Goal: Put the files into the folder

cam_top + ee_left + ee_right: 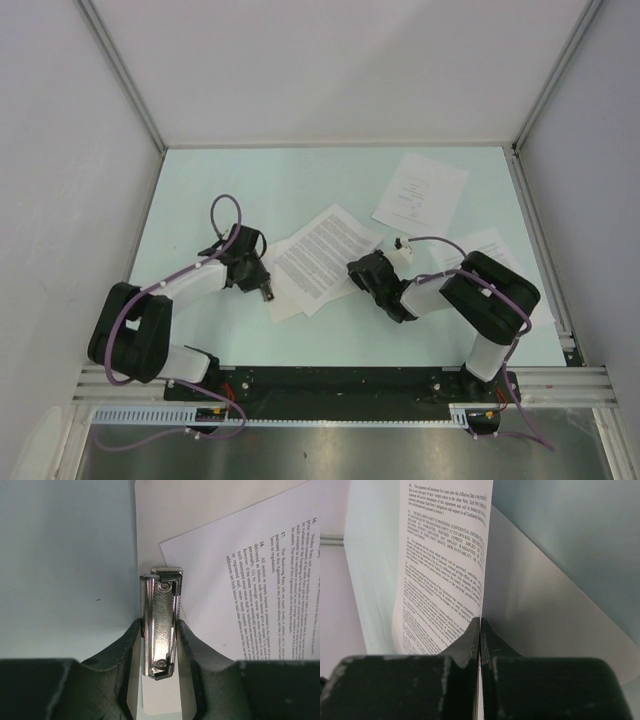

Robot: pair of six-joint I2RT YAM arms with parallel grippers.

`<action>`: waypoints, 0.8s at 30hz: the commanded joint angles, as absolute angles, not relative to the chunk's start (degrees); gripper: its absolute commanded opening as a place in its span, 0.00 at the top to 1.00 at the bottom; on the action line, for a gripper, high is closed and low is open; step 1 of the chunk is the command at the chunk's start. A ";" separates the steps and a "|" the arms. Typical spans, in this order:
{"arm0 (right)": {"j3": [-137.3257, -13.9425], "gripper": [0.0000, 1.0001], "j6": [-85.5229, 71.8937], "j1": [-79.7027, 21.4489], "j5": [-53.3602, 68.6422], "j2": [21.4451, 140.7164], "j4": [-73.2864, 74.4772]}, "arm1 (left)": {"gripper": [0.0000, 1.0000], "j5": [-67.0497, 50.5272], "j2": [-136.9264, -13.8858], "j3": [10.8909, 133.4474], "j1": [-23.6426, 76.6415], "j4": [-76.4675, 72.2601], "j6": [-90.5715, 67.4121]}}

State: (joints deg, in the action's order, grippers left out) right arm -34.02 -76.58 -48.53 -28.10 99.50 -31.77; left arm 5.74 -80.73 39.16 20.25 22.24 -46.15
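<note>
Silver clip (162, 595) of the folder (155, 525), left of centre, is clamped in my left gripper (160, 626) while my right gripper (480, 626) pinches tight on a printed sheet (440, 565) lying across it; if the left slips, the clip could snap shut before the page enters.

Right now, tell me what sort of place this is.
Probably a robotics test cell: white panel walls around a pale table, left arm and right arm bolted to a metal rail.
</note>
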 commanded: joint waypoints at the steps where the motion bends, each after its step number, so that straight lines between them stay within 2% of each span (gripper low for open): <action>1: -35.16 1.00 -81.38 -48.78 -30.15 101.42 -31.29 | 1.00 2.20 -78.23 35.07 20.92 20.75 -49.04; 9: -35.16 1.00 -86.04 -48.60 -30.77 104.50 -35.06 | 1.00 -2.02 -74.27 30.59 20.83 15.91 -52.03; 24: -32.70 1.00 -91.32 -52.38 -31.82 103.97 -34.80 | 1.00 -1.50 -71.28 27.42 20.83 13.53 -57.56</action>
